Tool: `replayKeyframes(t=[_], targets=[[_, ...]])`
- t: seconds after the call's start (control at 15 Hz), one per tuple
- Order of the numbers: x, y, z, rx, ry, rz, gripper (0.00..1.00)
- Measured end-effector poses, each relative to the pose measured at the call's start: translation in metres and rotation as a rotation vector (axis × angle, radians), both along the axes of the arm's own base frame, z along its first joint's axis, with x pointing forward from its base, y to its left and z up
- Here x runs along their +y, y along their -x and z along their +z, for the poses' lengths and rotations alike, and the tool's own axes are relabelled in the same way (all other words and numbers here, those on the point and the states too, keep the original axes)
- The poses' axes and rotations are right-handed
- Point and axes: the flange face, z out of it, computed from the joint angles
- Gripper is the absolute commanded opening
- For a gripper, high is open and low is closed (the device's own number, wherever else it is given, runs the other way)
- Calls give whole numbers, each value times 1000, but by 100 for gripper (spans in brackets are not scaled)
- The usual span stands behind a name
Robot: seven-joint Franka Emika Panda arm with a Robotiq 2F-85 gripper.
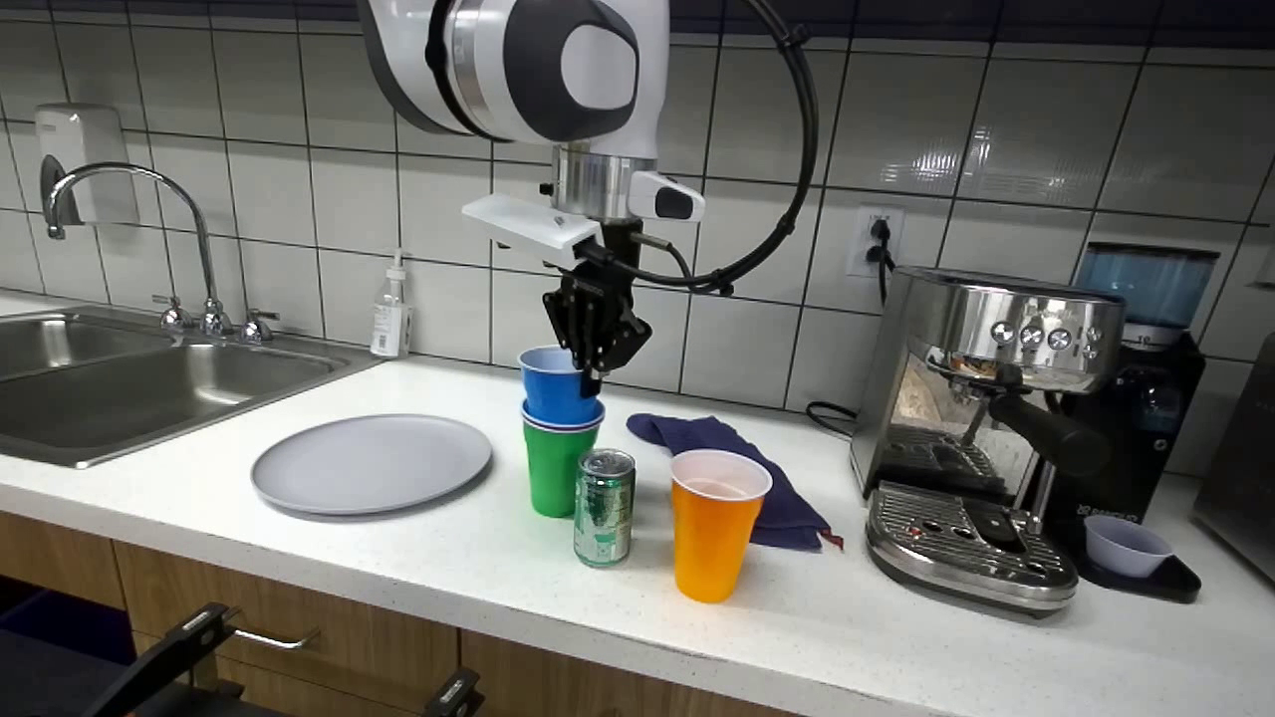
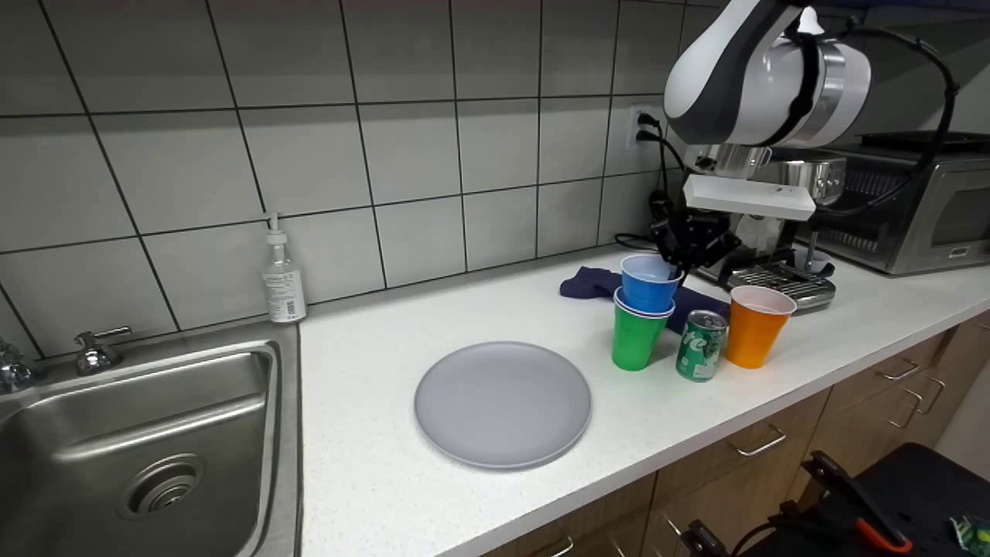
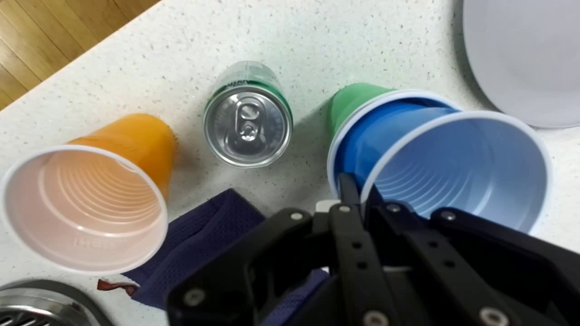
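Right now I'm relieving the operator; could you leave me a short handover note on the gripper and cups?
Gripper: shut on the rim of the blue cup.
Things: blue cup partly inside the green cup; can and orange cup to one side, plate to the other.
Done: rim gripped.
Left: blue cup not yet released; its lower end is hidden.

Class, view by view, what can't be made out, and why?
Lower part of the blue plastic cup: in both exterior views, hidden inside the green plastic cup.
Part of the dark purple cloth: in the wrist view, covered by the black gripper.
Left end of the stainless-steel sink: cut off by both exterior views' left edges.
Clear plastic pump bottle: print too small in both exterior views.
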Motion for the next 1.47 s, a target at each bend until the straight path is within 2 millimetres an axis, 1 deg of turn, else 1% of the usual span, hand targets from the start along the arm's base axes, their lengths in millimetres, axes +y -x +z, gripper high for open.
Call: replayKeyframes(t=[1.0, 1.07, 1.13, 1.2, 1.27, 1.47], targets=[[4, -2, -8, 14, 1, -10, 1], [4, -2, -8, 12, 2, -11, 4], [4, -2, -9, 9, 4, -12, 29], [4, -3, -9, 7, 5, -12, 30], [3, -3, -9, 6, 5, -13, 35], [3, -5, -8, 3, 7, -16, 58]])
